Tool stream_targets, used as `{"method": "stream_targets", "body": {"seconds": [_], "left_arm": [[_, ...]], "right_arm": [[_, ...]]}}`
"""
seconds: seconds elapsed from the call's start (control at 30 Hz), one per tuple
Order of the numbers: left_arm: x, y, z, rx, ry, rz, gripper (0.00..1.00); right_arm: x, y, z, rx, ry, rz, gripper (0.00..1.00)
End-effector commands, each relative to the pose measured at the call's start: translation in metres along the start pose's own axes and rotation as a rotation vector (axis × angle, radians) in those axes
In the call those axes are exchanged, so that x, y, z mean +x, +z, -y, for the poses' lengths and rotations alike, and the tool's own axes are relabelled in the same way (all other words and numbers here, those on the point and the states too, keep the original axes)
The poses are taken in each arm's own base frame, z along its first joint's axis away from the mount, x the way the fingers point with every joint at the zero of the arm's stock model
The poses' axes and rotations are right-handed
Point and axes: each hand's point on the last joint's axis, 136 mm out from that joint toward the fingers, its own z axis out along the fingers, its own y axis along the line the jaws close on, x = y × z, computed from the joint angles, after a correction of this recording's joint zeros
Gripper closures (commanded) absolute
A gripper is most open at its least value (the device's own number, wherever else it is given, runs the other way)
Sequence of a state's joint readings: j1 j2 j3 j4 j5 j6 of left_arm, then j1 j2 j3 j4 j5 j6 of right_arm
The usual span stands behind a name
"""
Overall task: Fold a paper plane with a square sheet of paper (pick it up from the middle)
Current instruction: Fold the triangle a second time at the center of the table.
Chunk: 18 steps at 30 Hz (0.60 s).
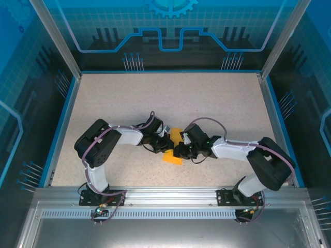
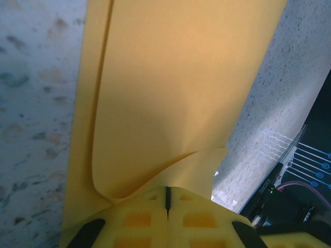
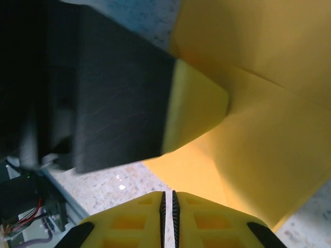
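The partly folded square sheet of paper (image 1: 172, 157) lies on the table (image 1: 155, 98) just ahead of the arm bases. Both arms meet over it, probably so that one anchors it while the other works a flap. The left wrist view resolves what the top view cannot: the left gripper (image 2: 167, 204) is closed on a raised layer curling up to its tips. The right wrist view shows the right gripper (image 3: 168, 206) drawn to a thin slit at the sheet's edge, and it grips no paper.

On the table (image 1: 155, 98), sheet of paper (image 1: 172, 157) between left hand (image 1: 165, 144) and right hand (image 1: 180, 151)
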<state>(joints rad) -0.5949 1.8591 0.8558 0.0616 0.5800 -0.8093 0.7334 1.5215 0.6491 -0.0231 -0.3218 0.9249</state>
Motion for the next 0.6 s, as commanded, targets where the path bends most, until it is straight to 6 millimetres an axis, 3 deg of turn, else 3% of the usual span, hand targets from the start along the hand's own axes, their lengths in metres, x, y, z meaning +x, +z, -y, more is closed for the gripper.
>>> {"method": "stream_targets", "body": {"seconds": [0.0, 0.17, 0.27, 0.43, 0.57], "left_arm": [[0.013, 0.01, -0.033, -0.108, -0.049, -0.044, 1.0], [0.012, 0.008, -0.029, -0.1, -0.033, -0.039, 1.0], [0.01, 0.005, -0.022, -0.085, -0.009, -0.028, 1.0], [0.004, -0.009, 0.005, -0.029, 0.05, 0.005, 0.93], [0.008, -0.015, 0.019, 0.021, 0.06, 0.0, 0.95]], "right_arm": [[0.008, 0.012, 0.008, 0.025, 0.029, -0.048, 0.86], [0.03, 0.016, 0.052, 0.14, 0.094, -0.095, 0.86], [0.044, 0.018, 0.067, 0.169, 0.121, -0.123, 0.87], [0.047, 0.017, 0.071, 0.167, 0.127, -0.122, 0.88], [0.044, 0.017, 0.068, 0.162, 0.121, -0.113, 0.9]]}}
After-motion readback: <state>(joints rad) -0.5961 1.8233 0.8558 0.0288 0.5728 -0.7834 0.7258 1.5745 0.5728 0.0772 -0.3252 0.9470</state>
